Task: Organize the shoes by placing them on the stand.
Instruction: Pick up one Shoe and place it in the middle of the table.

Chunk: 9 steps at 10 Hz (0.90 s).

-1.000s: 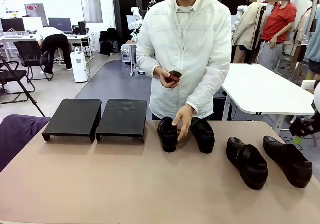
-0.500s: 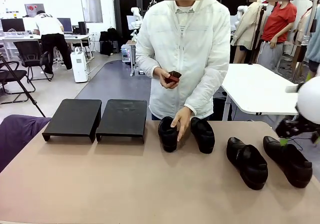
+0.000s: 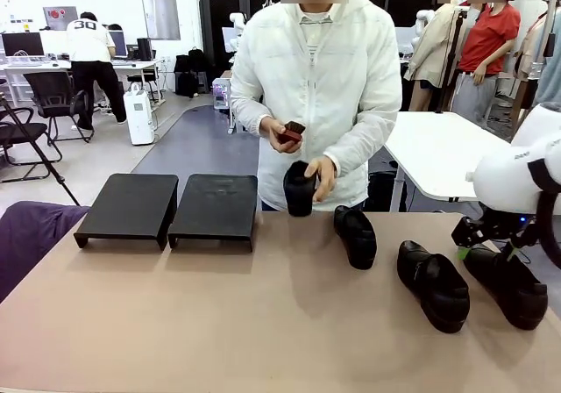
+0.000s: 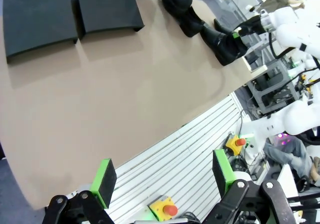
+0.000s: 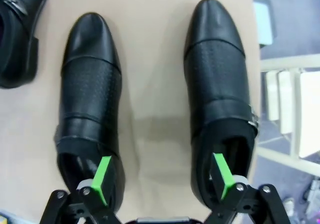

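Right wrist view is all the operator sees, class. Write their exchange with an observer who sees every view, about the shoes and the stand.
Operator: Two shoes and part of a third shoe lie below my open right gripper. The fourth?
Observer: A person's hand holds the fourth shoe at the table's far edge.
Operator: And the stand?
Observer: The stand sits far left on the table, with nothing on it.
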Each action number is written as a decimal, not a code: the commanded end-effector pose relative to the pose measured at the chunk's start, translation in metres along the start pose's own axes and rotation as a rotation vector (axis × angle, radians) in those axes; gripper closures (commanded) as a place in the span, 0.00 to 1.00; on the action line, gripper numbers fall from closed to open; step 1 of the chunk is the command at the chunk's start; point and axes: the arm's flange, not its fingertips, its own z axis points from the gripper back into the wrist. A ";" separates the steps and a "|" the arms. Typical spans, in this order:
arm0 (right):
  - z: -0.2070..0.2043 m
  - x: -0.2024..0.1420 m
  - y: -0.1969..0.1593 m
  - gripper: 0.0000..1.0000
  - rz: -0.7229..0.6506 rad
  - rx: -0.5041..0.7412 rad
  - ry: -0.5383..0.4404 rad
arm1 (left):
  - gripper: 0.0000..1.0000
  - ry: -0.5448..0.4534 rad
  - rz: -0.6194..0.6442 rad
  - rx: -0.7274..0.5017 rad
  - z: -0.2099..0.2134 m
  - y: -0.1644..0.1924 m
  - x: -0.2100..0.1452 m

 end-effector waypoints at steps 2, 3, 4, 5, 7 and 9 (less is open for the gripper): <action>-0.006 0.011 0.005 0.00 0.026 0.131 0.051 | 0.00 -0.010 -0.018 -0.019 0.000 0.000 0.000; -0.009 0.011 0.008 0.00 0.036 0.151 0.061 | 0.00 -0.010 -0.018 -0.019 0.000 0.000 0.000; -0.016 0.013 0.009 0.00 0.041 0.173 0.079 | 0.00 -0.010 -0.018 -0.019 0.000 0.000 0.000; -0.020 0.014 0.013 0.00 0.034 0.159 0.091 | 0.00 -0.010 -0.018 -0.019 0.000 0.000 0.000; -0.032 0.015 0.019 0.00 0.021 0.104 0.118 | 0.00 -0.010 -0.018 -0.019 0.000 0.000 0.000; -0.048 0.015 0.022 0.00 0.028 0.118 0.175 | 0.00 -0.010 -0.018 -0.019 0.000 0.000 0.000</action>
